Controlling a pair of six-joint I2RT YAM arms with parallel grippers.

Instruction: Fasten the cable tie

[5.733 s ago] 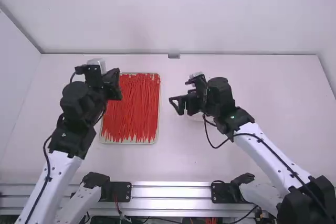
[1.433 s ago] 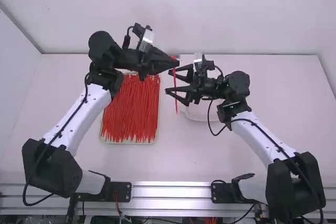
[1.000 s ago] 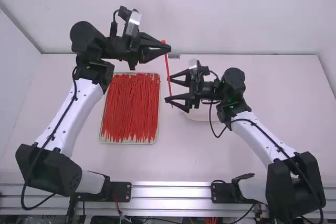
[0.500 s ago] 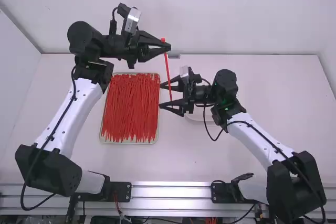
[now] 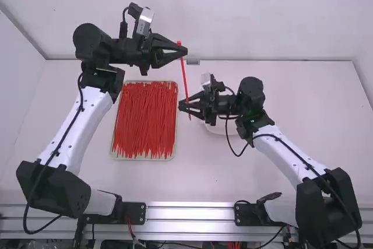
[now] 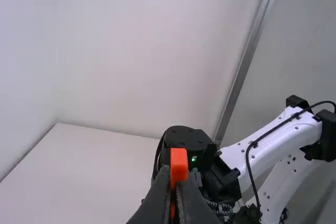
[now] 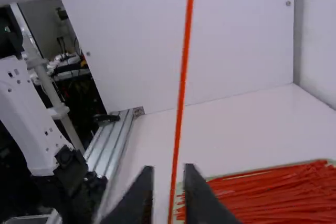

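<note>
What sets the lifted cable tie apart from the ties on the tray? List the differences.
The lifted cable tie hangs upright, its head pinched in the left gripper; the tray ties lie flat. The lifted cable tie is alone; the tray ties are packed side by side. Both are red, straight and unfastened.

Cable tie (image 7: 181,103) ends past wrist-view edges

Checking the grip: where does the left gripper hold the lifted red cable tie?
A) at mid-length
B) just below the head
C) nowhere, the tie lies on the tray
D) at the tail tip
B: the left gripper is shut on the cable tie just under its blocky head, and the strap hangs down to the right gripper.
</note>
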